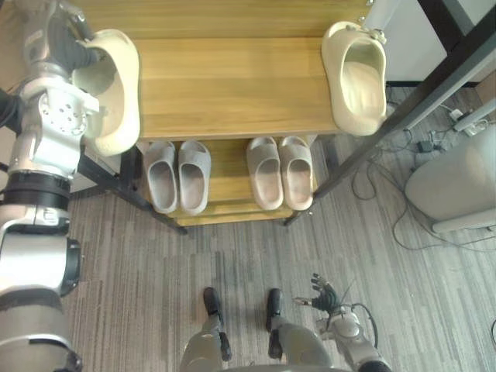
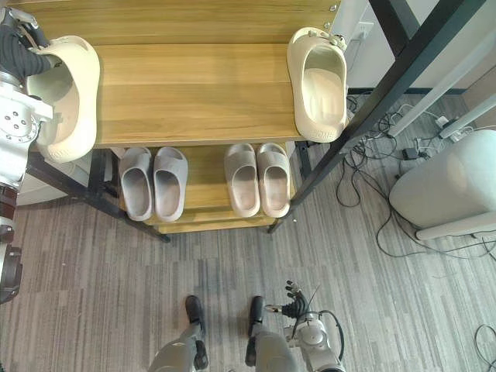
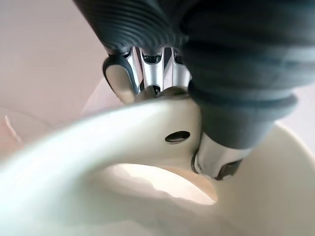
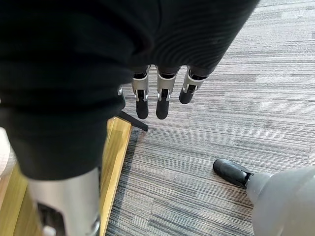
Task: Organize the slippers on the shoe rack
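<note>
Pinching seen: cream slipper (image 1: pixel 116 93) strap is clamped between left hand (image 1: pixel 74 48) fingers (image 3: pixel 118 81) and thumb (image 3: pixel 216 157), at the shoe rack (image 1: pixel 232 85) top shelf's left edge. Right hand (image 1: pixel 324 294) is hung low over the floor, fingers relaxed, nothing held.

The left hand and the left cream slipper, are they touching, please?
Touching: the left wrist view shows the left hand pinching the strap of the cream slipper.

Slipper (image 1: pixel 355 74) on top shelf (image 1: pixel 232 85), right end
</note>
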